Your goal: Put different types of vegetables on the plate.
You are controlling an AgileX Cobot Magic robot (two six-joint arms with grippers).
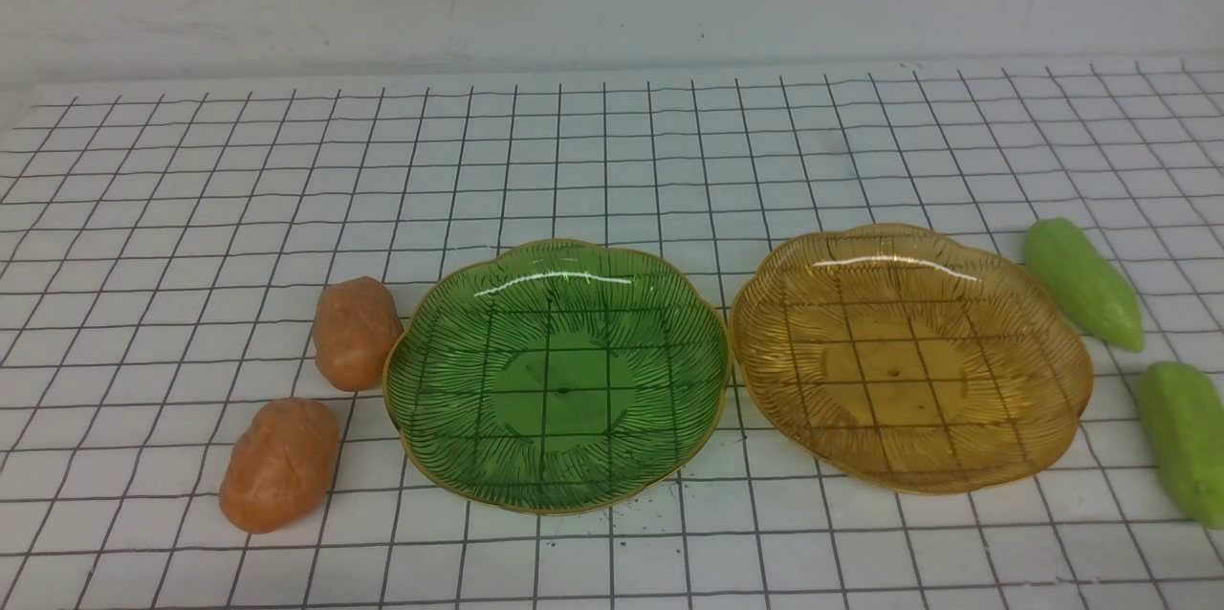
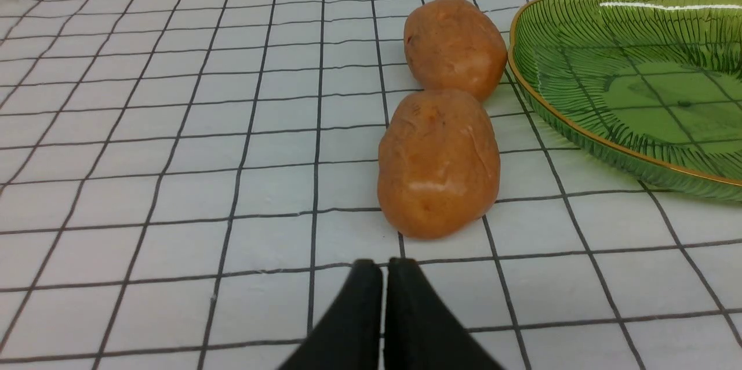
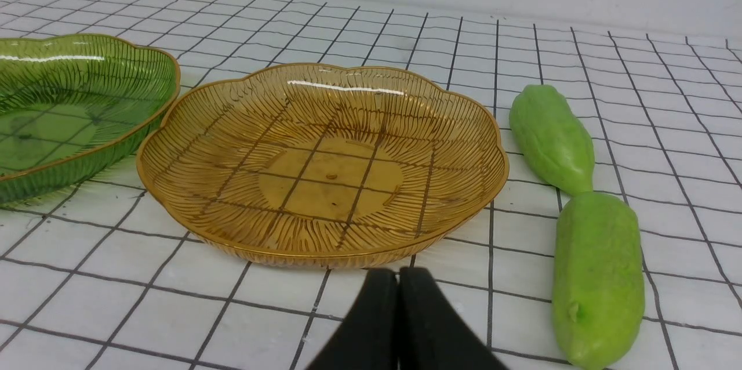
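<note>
Here the left gripper (image 2: 382, 265), tips pressed together, sits just short of one orange-brown lumpy potato-like oval (image 2: 439, 164), its twin (image 2: 455, 45) beyond, just beside the rim of the green ribbed see-through plate (image 2: 579, 126). The right gripper (image 3: 398, 274), likewise closed, faces the near edge of the amber ribbed plate (image 3: 324, 254), with two light-green tapered gourds (image 3: 597, 277) (image 3: 550, 138) alongside on open grid cloth (image 3: 174, 312).

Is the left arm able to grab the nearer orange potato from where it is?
Probably yes. Nothing stands between the left gripper and the nearer potato; the other potato sits behind it. Its jaws are shut, so they must open first.
</note>
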